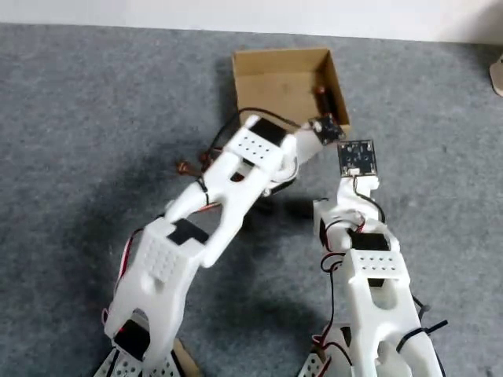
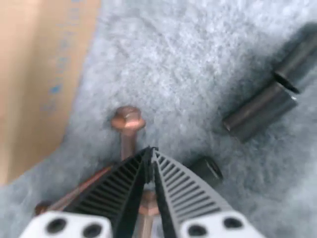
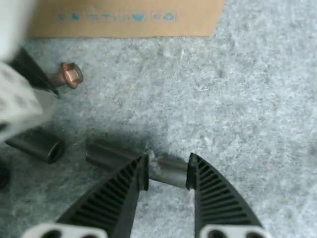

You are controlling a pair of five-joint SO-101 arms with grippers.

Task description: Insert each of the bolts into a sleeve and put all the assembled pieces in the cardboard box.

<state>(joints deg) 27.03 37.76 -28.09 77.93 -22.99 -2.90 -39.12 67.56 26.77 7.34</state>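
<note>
**By the front wall of the cardboard box: left clenched, right spread over a sleeve**

Both my arms reach across the grey carpeted counter (image 1: 78, 118) to the patch just in front of the cardboard box (image 1: 250, 78). The box stands open at the far side. Inside it, one assembled piece (image 1: 322, 98), dark and copper, lies against a side wall.

My left end effector (image 2: 150, 154) is clenched, its ribbed tips meeting with nothing between them. It hangs just over the shaft of a copper bolt (image 2: 128, 121), which lies on the carpet close to the box wall. A second bolt (image 2: 74, 192) runs slantwise under my fingers. The head of a third bolt (image 2: 147, 206) shows beneath them. A short sleeve (image 2: 208, 170), black, sits just beside my tips.

My right end effector (image 3: 167, 171) is released, jaws spread. A long sleeve (image 3: 168, 172) lies on the carpet between the tips, one fingertip at each end of it. A neighbouring sleeve (image 3: 106, 154) lies nearly end to end with it.
</note>
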